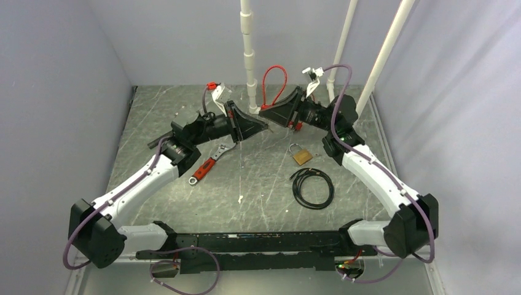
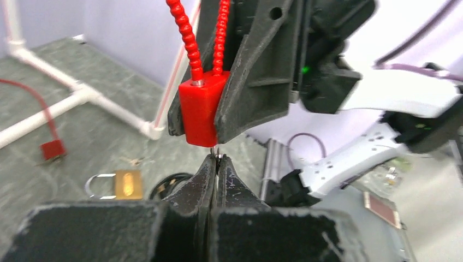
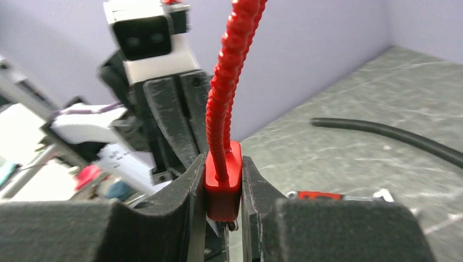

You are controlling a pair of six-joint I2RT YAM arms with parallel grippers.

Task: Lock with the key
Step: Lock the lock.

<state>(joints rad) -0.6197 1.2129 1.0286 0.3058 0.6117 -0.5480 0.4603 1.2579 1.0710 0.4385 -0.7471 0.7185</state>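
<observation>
The right gripper clamps the red plastic cable lock by its body, ribbed loop upward, in the air above the grey table. The left gripper is pressed together, pinching a small metal key. Only the key's tip shows, at the lock's underside. A brass padlock and a black cable coil lie on the table below.

I see the red cable lock clamped in mid-air by the right gripper, body down, with its beaded cable looping upward. The key shows only a metal sliver. It is pinched in the left gripper and meets the body's underside.
</observation>
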